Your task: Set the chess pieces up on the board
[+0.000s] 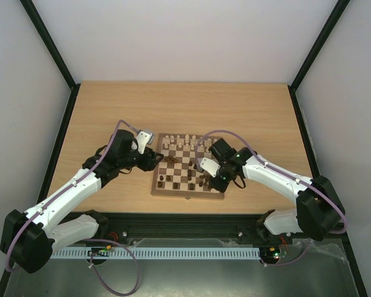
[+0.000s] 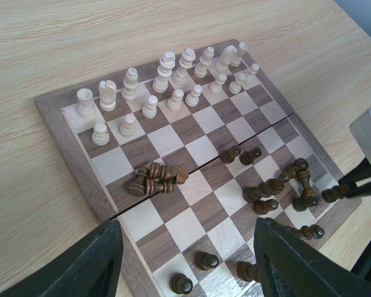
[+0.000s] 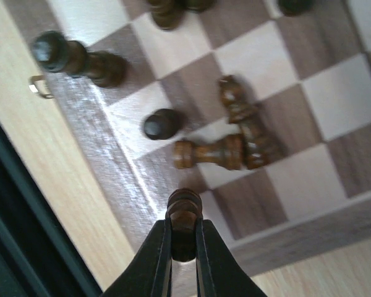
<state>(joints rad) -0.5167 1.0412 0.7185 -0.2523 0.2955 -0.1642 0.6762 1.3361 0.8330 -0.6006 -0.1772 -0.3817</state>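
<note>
Tightly, right fingers (image 3: 153,263) pinching dark piece (image 3: 184,213), board (image 3: 334,93) below

Lighting is bright, even and diffuse; shadows are soft. The right wrist view is blurred, with glare on the board (image 3: 120,154).

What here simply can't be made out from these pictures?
- Right wrist view: the dark piece clamped in the right pincer is half hidden by that grip; type unclear.
- Left wrist view: the board's near corner is cut off by the frame edge and the left pincer.
- Top view: pieces too small to identify.
</note>
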